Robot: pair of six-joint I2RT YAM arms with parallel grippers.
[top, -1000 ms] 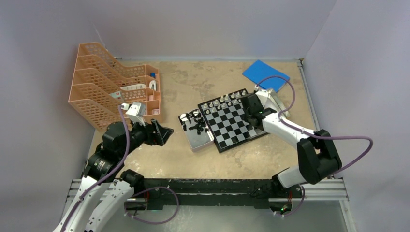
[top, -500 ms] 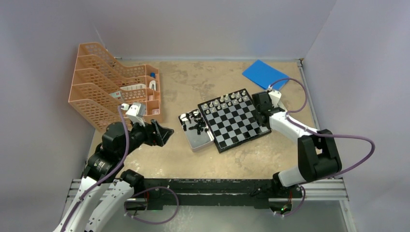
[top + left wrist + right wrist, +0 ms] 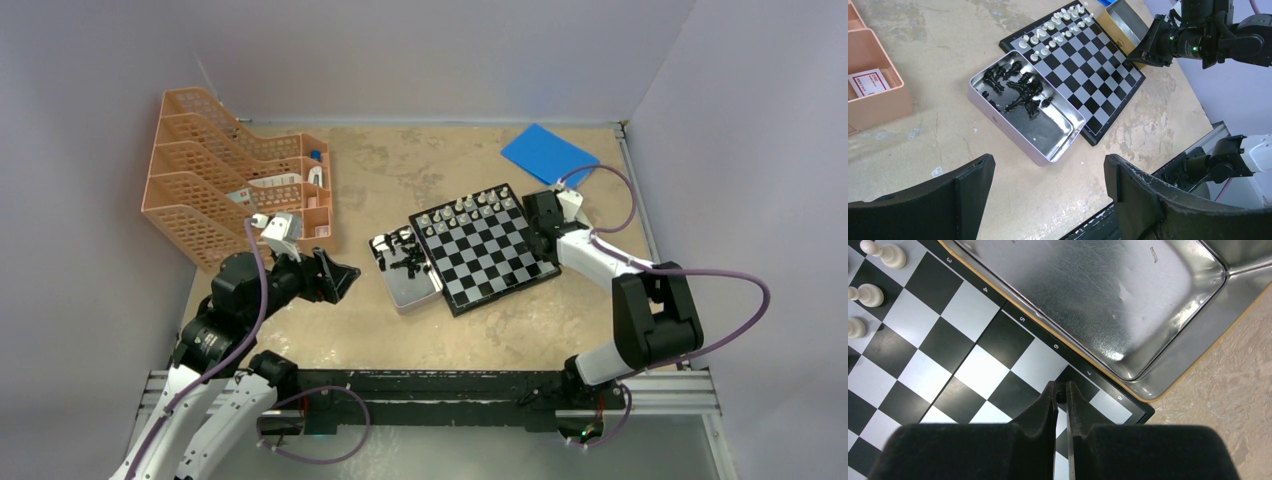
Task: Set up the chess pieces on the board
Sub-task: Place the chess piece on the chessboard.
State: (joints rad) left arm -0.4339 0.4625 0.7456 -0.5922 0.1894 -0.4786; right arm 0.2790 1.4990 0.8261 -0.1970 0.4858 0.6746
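The board (image 3: 487,252) lies mid-table, with white chess pieces (image 3: 466,206) in rows along its far edge. Black chess pieces (image 3: 403,256) lie heaped in a silver tin (image 3: 415,288) at its left side. My right gripper (image 3: 541,228) is at the board's right edge. In the right wrist view it (image 3: 1061,395) is shut on a small black piece (image 3: 1061,397) over a dark square near the border by the number 7. My left gripper (image 3: 1048,172) is open and empty, above bare table to the left of the tin (image 3: 1053,131).
A second, empty silver tin (image 3: 1108,300) lies against the board's right edge. An orange tiered file tray (image 3: 235,190) stands at the back left. A blue flat pad (image 3: 550,153) lies at the back right.
My right gripper moved from over the board's right half out to its right edge, then held there. The left arm has not moved.
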